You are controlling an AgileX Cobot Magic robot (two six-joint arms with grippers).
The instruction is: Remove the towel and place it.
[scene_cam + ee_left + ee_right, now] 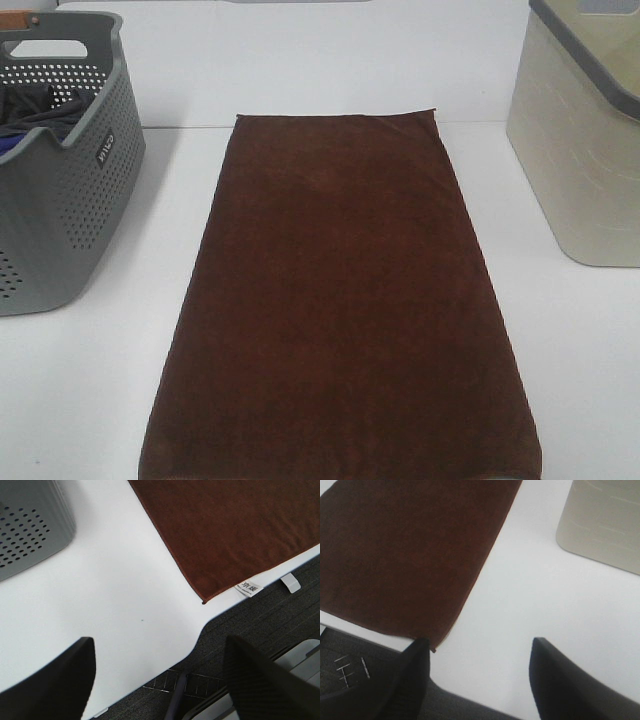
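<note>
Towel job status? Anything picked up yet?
Done: nothing visible. The towel lies flat and spread on the table, between the grey basket and the beige bin. In hand: nothing. The left end effector and right end effector are both open and empty, each near a front corner of the towel. Left: grasp, lift and place the towel.
</note>
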